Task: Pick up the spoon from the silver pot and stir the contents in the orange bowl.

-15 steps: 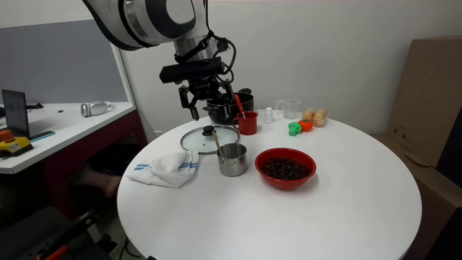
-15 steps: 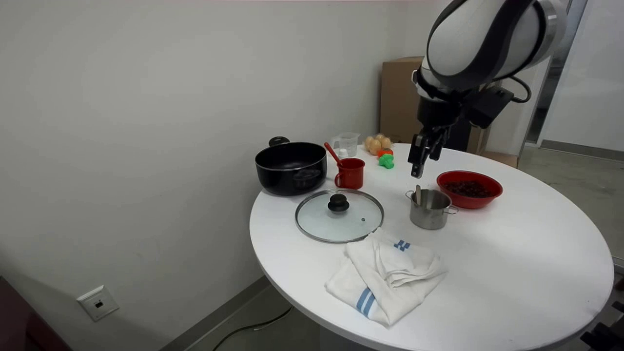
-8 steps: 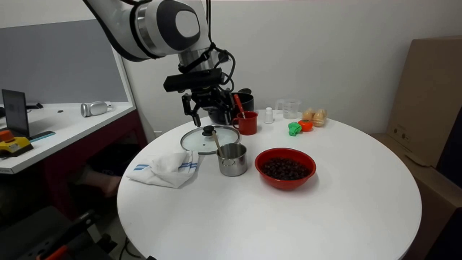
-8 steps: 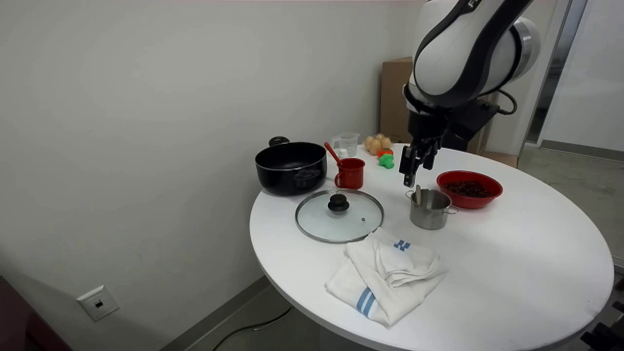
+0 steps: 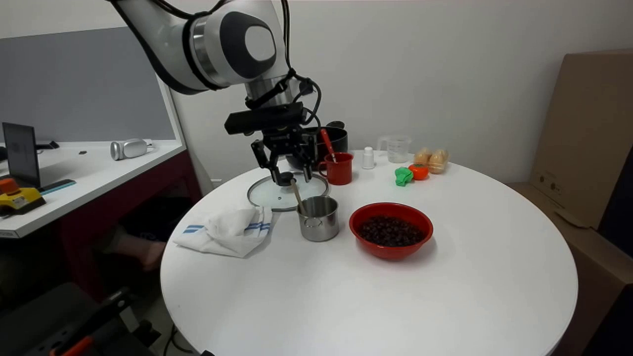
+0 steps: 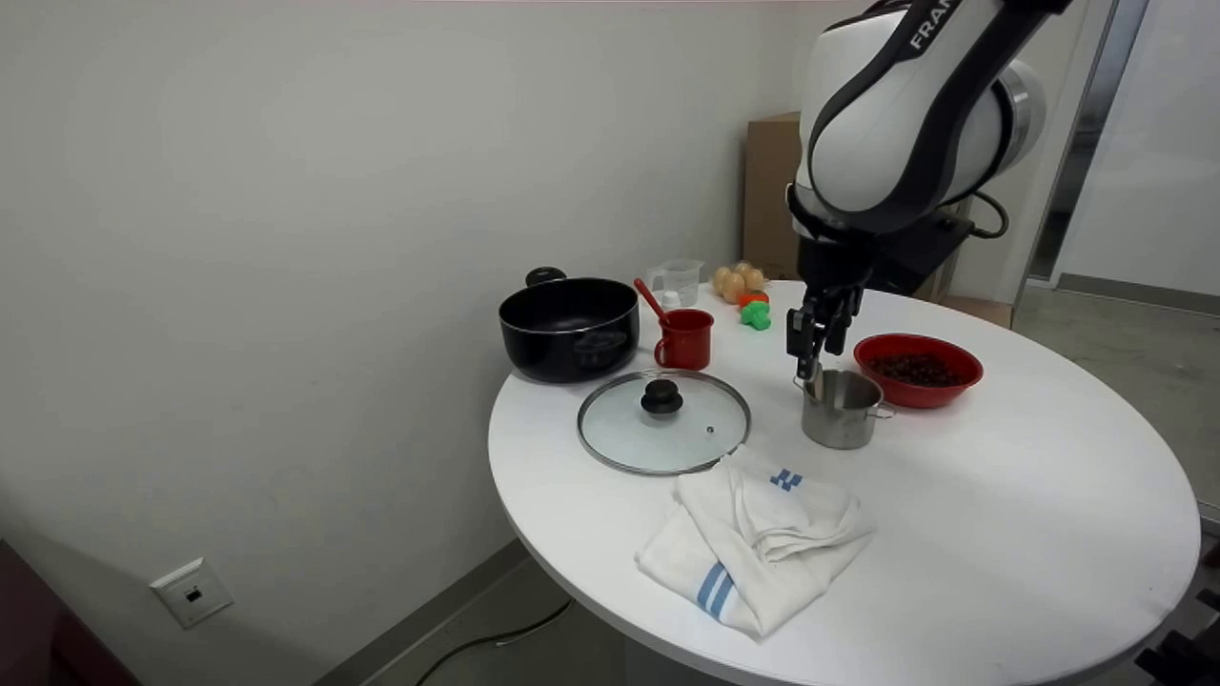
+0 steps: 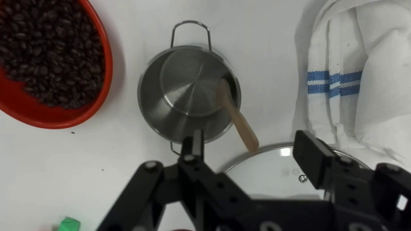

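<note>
The silver pot (image 5: 321,226) stands on the table, also in the wrist view (image 7: 170,123). The tan spoon (image 7: 241,125) leans in it, its handle end sticking out over the rim; in an exterior view the handle (image 5: 297,195) tilts towards the lid. My gripper (image 7: 249,136) is open and empty, with the handle end between its fingertips in the wrist view. In an exterior view the gripper (image 5: 293,180) is just above the handle's top; whether they touch I cannot tell. The orange bowl (image 5: 393,252) beside the pot holds dark reddish-brown contents (image 7: 51,54).
A glass lid (image 6: 620,433) and a white cloth (image 6: 762,543) lie near the pot. A black pot (image 6: 569,348) and a red cup (image 6: 686,341) with a red-handled utensil stand behind. A shaker (image 5: 368,159), measuring cup (image 5: 398,149), eggs, tomato and green piece are farther back.
The arm has lowered, bringing my open gripper down to the spoon's handle end. In an exterior view it also shifted left, then slightly back. The spoon, pot and bowl have not moved.
</note>
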Robot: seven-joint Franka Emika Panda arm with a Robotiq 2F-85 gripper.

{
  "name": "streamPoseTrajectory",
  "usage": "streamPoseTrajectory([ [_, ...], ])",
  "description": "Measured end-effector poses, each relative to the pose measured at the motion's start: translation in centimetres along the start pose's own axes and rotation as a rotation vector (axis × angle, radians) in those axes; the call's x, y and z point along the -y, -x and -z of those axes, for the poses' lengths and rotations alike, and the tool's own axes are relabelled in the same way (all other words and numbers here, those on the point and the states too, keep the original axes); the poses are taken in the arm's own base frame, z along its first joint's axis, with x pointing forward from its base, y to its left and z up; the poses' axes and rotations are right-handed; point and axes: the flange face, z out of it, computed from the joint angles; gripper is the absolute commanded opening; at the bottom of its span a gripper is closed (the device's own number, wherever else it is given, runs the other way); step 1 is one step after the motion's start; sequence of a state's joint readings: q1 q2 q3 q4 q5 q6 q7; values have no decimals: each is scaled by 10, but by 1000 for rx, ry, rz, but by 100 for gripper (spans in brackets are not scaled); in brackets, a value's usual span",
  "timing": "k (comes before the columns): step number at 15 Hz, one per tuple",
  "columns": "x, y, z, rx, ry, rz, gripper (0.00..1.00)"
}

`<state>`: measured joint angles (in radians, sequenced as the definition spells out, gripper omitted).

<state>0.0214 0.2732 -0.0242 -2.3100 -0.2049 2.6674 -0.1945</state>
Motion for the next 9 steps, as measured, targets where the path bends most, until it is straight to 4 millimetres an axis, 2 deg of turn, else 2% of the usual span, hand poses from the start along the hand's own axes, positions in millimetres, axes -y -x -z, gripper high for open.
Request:
streamPoseTrajectory([
  [5,-1,-3,2,-7,4,1,5],
  [6,-1,-3,3,-9,4,1,0],
  [9,-2,-4,4,-13,6,1,1],
])
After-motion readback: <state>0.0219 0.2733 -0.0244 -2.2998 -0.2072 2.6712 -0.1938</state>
